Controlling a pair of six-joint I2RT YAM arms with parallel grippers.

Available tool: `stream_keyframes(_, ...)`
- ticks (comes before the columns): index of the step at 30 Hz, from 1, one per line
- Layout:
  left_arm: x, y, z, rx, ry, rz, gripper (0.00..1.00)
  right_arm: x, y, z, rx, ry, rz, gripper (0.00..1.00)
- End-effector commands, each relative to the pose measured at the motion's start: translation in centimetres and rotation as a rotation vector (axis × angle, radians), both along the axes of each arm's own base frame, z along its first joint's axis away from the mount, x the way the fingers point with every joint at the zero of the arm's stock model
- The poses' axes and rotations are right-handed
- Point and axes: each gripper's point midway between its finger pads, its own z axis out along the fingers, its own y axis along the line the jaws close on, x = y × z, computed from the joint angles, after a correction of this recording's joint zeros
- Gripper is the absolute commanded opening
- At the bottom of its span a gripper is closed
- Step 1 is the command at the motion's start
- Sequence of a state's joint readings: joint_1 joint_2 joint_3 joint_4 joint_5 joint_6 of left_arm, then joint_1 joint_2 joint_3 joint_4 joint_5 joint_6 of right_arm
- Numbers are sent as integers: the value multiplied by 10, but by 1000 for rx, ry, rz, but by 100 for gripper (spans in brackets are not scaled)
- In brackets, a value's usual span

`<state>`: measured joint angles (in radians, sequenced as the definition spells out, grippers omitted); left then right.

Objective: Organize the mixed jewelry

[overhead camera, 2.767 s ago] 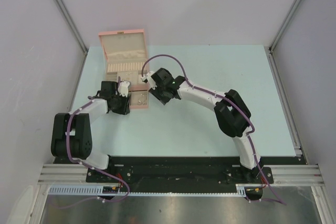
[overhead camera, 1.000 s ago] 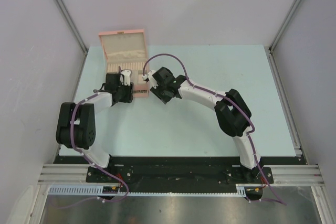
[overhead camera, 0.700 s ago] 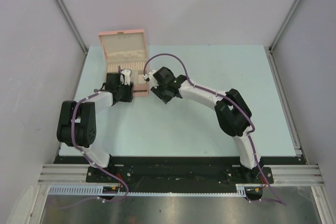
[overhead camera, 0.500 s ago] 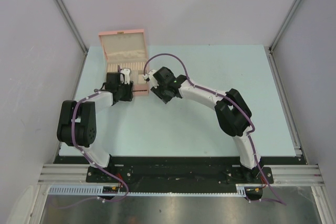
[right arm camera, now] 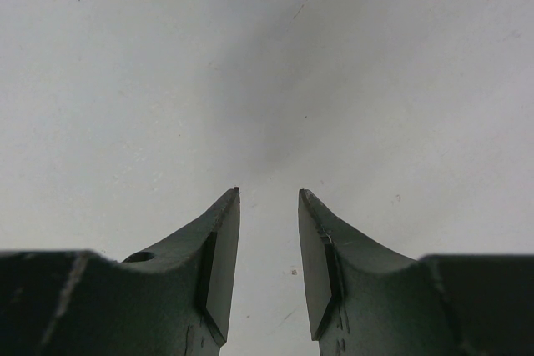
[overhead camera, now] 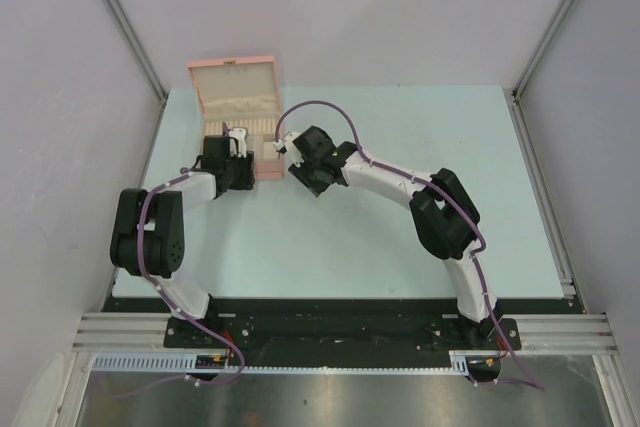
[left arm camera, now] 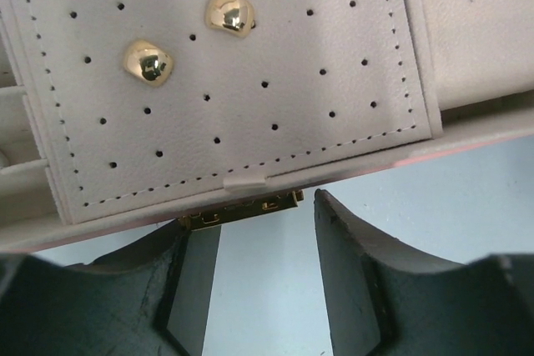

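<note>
The pink jewelry box (overhead camera: 236, 87) stands open at the table's back left, its lid raised. In the left wrist view its cream perforated panel (left arm camera: 275, 64) carries two gold stud earrings (left arm camera: 229, 14) (left arm camera: 148, 62), jewelry pinned side by side. A gold clasp (left arm camera: 242, 208) sits on the box's front edge. My left gripper (left arm camera: 260, 227) (overhead camera: 241, 145) is open right at that clasp, nothing between its fingers. My right gripper (right arm camera: 269, 193) (overhead camera: 284, 143) hovers open over bare table just right of the box, holding nothing.
The pale blue table (overhead camera: 400, 197) stretches to the right and front of the box. Grey walls and metal rails (overhead camera: 535, 117) close in the sides. The two wrists sit close together at the box's front edge.
The left gripper has moved up to the box front and its jaws have widened a little. The box's front part reaches less far toward me than before. The right arm has barely moved.
</note>
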<state>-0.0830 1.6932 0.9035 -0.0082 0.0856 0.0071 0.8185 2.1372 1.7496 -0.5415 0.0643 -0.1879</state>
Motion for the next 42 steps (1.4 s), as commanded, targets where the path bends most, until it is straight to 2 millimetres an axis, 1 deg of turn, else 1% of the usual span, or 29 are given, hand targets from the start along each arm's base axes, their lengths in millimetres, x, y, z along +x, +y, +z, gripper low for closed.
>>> stream_keyframes(1,29,-4,19,-34,-104,37,54,7,1,35,60,-57,-17,39)
stream_keyframes(5,30,-3,20,-35,-116,47,55,7,1,34,62,-57,-21,39)
stream_keyframes(7,27,-2,20,-33,-118,51,55,6,1,32,59,-52,-18,39)
stream_keyframes(10,25,-1,21,-33,-129,56,56,7,2,34,66,-54,-17,39)
stream_keyframes(11,26,0,24,-30,-141,62,57,7,2,33,67,-52,-17,39)
stream_keyframes(14,26,1,23,-28,-146,68,66,6,4,33,66,-53,-12,39)
stream_keyframes(15,27,1,24,-27,-150,69,66,6,4,33,65,-52,-13,39)
stream_keyframes(18,28,3,22,-23,-145,78,68,6,3,34,64,-53,-15,39)
stream_keyframes(22,29,5,26,-22,-170,92,69,5,3,34,62,-55,-13,39)
stream_keyframes(28,27,6,26,-20,-177,99,70,4,4,35,64,-56,-9,39)
stream_keyframes(32,26,6,25,-19,-167,99,74,3,4,37,62,-59,-9,40)
stream_keyframes(36,18,4,30,-22,-169,85,75,4,2,40,62,-66,-11,40)
stream_keyframes(37,16,4,37,-25,-185,84,75,3,1,41,63,-65,-10,39)
stream_keyframes(39,10,4,41,-25,-190,71,75,4,1,42,65,-69,-11,40)
stream_keyframes(40,9,3,51,-26,-213,64,75,4,1,44,67,-71,-11,39)
stream_keyframes(41,7,1,55,-31,-221,51,75,4,1,47,73,-74,-9,39)
stream_keyframes(42,1,1,55,-23,-215,31,76,4,1,50,76,-78,-9,39)
